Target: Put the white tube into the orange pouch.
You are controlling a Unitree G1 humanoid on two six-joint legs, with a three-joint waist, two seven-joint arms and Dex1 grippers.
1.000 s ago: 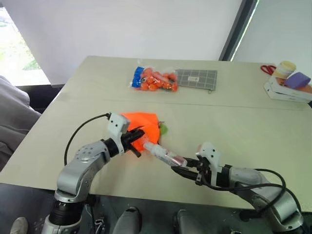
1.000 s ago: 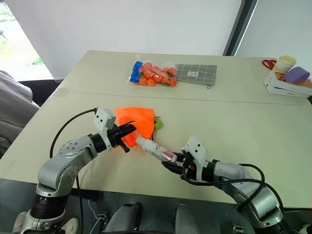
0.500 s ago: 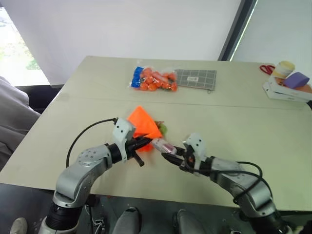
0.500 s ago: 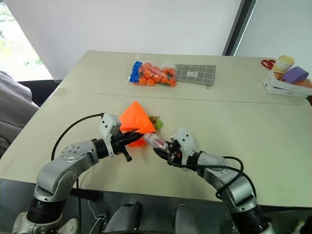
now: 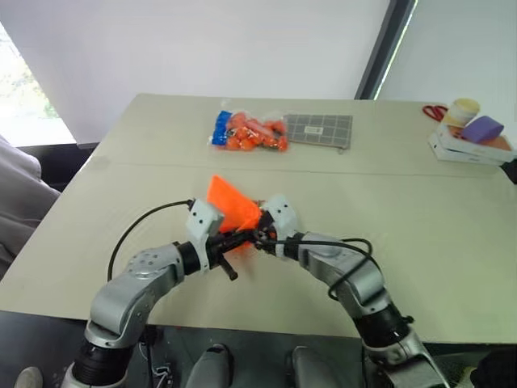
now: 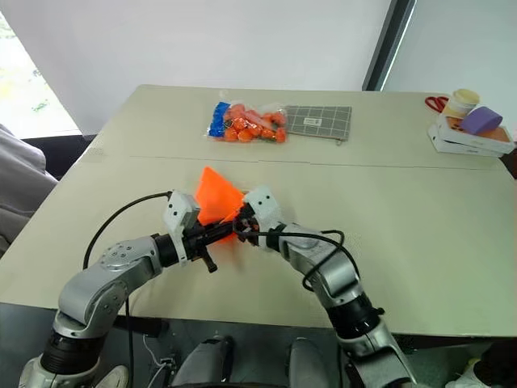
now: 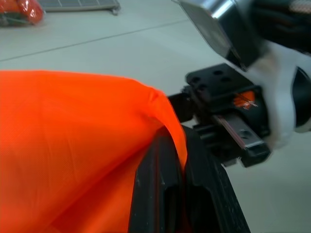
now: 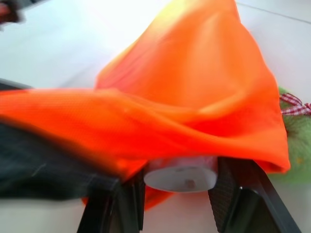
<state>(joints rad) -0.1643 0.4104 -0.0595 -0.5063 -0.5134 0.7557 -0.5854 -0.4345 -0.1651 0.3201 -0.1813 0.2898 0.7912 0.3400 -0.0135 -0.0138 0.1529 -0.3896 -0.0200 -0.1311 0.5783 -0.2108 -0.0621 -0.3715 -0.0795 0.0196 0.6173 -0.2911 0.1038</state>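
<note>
On the pale bench [image 5: 420,218], the left hand [image 5: 240,238] is closed tight on the rim of the orange pouch [image 5: 229,204]; the left wrist view shows a fold of the orange fabric pinched between its two black fingers [image 7: 160,189], and the pouch stands raised in a peak above the bench surface. Immediately beside it, the right hand [image 8: 177,187] meets the pouch mouth from the other side. Its fingers are partly open and clamped on the white tube [image 8: 181,177], one finger on either side of the tube's end. The right wrist view shows the orange fabric draped over the top of the tube, so the tube sits at the pouch opening with its far part hidden under the cloth; how far in it reaches cannot be told. A green ball [image 8: 294,145] lies against the pouch's far edge. Further back on the bench lie a clear bag of orange items [image 5: 249,132] and a grey gridded mat [image 5: 319,129], side by side, both well apart from the hands. At the far right corner rests a white box [image 5: 468,149] carrying a purple block [image 5: 483,128] and a cream-lidded jar [image 5: 463,109].
</note>
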